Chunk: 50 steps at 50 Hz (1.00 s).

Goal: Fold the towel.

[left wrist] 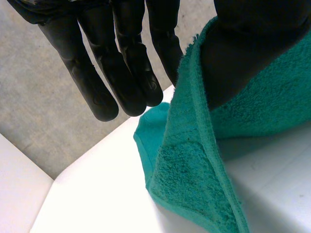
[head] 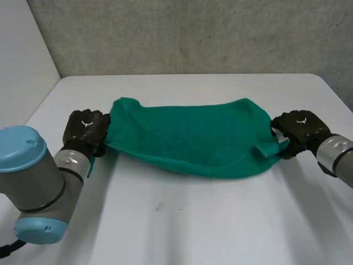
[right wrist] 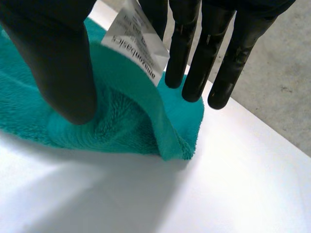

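A teal towel [head: 187, 138] lies folded lengthwise across the white table [head: 193, 221], stretched between my two hands. My left hand [head: 85, 130] is at the towel's left end. In the left wrist view its thumb [left wrist: 243, 58] presses the towel [left wrist: 194, 184] against the nearest finger, while the other fingers [left wrist: 126, 73] hang straight beside the hem. My right hand [head: 300, 130] is at the right end. There the thumb [right wrist: 53, 58] rests on the towel [right wrist: 121, 126], apart from the straight fingers [right wrist: 194, 63]. The hem and a white label [right wrist: 136, 43] stand loosely between them, and the corner lies on the table.
A grey wall runs behind the table's far edge. Bare white tabletop stretches in front of the towel toward me. My left arm's grey joint with its light-blue cap [head: 27, 182] stands at the near left.
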Motion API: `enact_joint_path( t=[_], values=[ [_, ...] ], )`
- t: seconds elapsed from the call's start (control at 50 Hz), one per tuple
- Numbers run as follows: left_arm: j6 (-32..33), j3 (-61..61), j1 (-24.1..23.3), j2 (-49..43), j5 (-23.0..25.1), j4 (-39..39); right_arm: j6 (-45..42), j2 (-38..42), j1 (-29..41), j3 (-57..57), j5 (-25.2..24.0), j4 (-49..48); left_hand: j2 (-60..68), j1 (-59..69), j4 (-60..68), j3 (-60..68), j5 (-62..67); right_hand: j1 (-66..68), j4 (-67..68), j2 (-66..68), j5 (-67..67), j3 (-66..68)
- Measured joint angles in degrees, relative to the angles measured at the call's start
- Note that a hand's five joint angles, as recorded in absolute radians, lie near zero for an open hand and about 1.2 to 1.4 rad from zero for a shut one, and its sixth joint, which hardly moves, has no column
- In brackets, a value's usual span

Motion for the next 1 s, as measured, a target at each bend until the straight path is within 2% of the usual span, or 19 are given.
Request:
enact_joint_path(
  t=[0.12,0.2,0.32,0.36,0.42,0.62,0.7,0.84,0.9,0.94,0.96,1.0],
  values=[
    [-0.1,-0.8,-0.8,1.9,-0.2,-0.2,-5.8,-5.5,0.1,6.4,1.0,-0.2,0.0,0.0,0.0,0.0,0.0,-8.1,-9.3,-9.1,-9.7,-9.4],
    [-0.1,-1.2,-1.4,2.9,-0.3,-0.3,-6.8,-9.8,0.3,10.5,3.5,-0.5,0.0,0.0,0.0,0.0,0.0,-10.8,-13.0,-12.8,-13.5,-12.7],
    [-0.1,-1.3,-1.7,3.3,-0.4,-0.4,-1.9,-14.0,2.2,12.9,8.8,-0.5,0.0,0.0,0.0,0.0,0.0,-12.7,-15.2,-14.9,-15.8,-14.9],
    [-0.1,-1.3,-1.8,3.3,-0.5,-0.5,2.8,-16.2,4.4,13.5,12.2,-0.3,0.0,0.0,0.0,0.0,0.0,-14.4,-17.4,-16.6,-17.9,-16.5],
    [-0.1,-1.4,-1.9,3.3,-0.5,-0.5,5.4,-16.9,6.0,13.7,13.9,0.0,0.0,0.0,0.0,0.0,0.0,-14.6,-17.8,-16.6,-18.3,-16.8],
    [-0.1,-1.6,-2.0,3.3,-0.6,-0.6,7.4,-13.3,10.5,14.0,19.0,0.6,0.0,0.0,0.0,0.0,0.0,-16.1,-19.4,-18.0,-20.1,-18.4],
    [-0.1,-1.5,-1.8,3.3,-0.6,-0.6,7.1,-9.7,11.6,14.6,21.4,-0.1,0.0,0.0,0.0,0.0,0.0,-16.1,-19.4,-18.0,-20.1,-18.4],
    [-0.1,-1.4,-1.5,3.2,-0.5,-0.6,5.9,-2.9,11.2,14.1,22.4,-5.3,0.0,0.0,0.0,0.0,0.0,-16.1,-19.2,-18.0,-19.9,-18.3],
    [-0.1,-1.4,-1.4,3.2,-0.5,-0.6,5.0,-0.8,10.9,13.2,22.5,-7.7,0.0,0.0,0.0,0.0,0.0,-7.8,-8.4,-8.4,-10.2,-8.4],
    [-0.1,-1.5,-1.3,3.2,-0.5,-0.6,4.1,0.0,10.1,12.5,22.5,-8.8,0.0,0.0,0.0,0.0,0.0,2.7,1.4,2.4,-1.1,1.3],
    [-0.1,-1.5,-1.3,3.3,-0.5,-0.6,2.7,0.6,8.8,11.7,22.4,-9.6,0.0,0.0,0.0,0.0,0.0,17.9,19.9,20.9,17.2,19.8],
    [-0.1,-1.6,-1.3,3.3,-0.6,-0.6,1.2,1.0,7.2,10.7,22.3,-10.1,0.0,0.0,0.0,0.0,0.0,20.5,25.9,25.7,23.4,25.5]
  ],
)
